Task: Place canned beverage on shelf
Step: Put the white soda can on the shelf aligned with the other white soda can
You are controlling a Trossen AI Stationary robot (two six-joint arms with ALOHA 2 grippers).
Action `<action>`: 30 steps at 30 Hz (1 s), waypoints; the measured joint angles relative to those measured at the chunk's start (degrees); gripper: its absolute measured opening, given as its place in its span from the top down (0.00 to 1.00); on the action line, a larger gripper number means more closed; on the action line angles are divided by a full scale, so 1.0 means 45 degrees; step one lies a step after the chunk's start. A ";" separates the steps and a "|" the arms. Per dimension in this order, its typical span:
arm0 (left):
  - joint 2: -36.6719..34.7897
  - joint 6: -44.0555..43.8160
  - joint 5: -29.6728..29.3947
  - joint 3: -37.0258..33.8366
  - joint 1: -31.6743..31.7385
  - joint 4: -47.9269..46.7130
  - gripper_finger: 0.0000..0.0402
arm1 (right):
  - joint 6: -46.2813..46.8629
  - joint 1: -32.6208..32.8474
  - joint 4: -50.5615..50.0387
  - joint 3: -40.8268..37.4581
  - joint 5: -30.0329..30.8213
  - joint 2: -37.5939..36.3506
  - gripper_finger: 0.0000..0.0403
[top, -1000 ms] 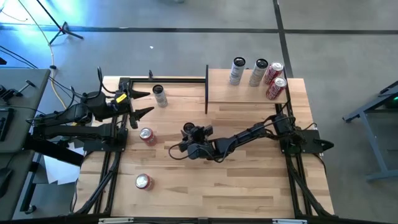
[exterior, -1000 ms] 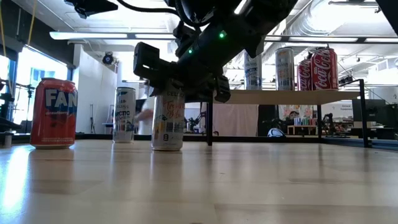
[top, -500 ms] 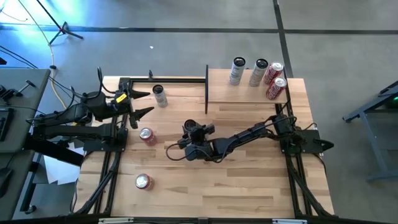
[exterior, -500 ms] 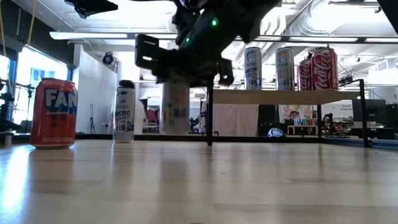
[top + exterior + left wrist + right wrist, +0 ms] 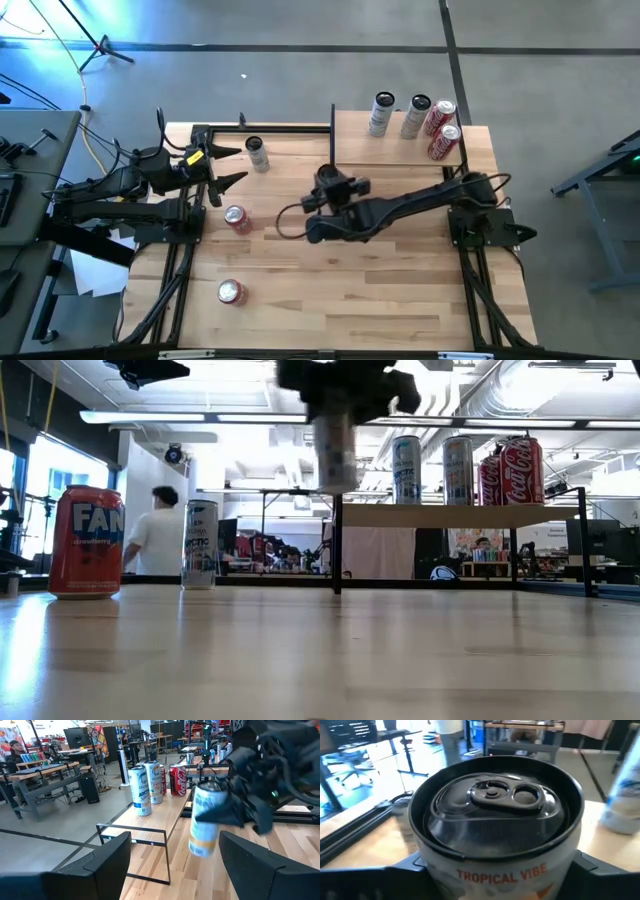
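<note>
Fingers of the right gripper (image 5: 328, 188) are being clamped around one white can (image 5: 336, 452), which is being carried in the air beside the shelf (image 5: 395, 148); four cans are counted on that shelf from above, three on the table. Low down, the can is hanging higher than the shelf board. Seen from its wrist, the left gripper (image 5: 222, 165) is being held open.
</note>
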 joint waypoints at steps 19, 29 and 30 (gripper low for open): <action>0.0005 -0.0001 -0.0003 0.0000 -0.0003 -0.0004 0.30 | 0.9025 -0.0601 -1.0866 -0.0701 -0.0406 -0.2820 0.41; 0.0005 -0.0002 0.0001 0.0000 0.0001 -0.0004 0.30 | 1.1373 -0.1256 -1.0951 -0.4694 -0.0259 -0.5424 0.37; 0.0002 -0.0002 -0.0001 0.0000 -0.0002 0.0000 0.30 | 1.1489 -0.1257 -1.0942 -0.5062 -0.0137 -0.5626 0.37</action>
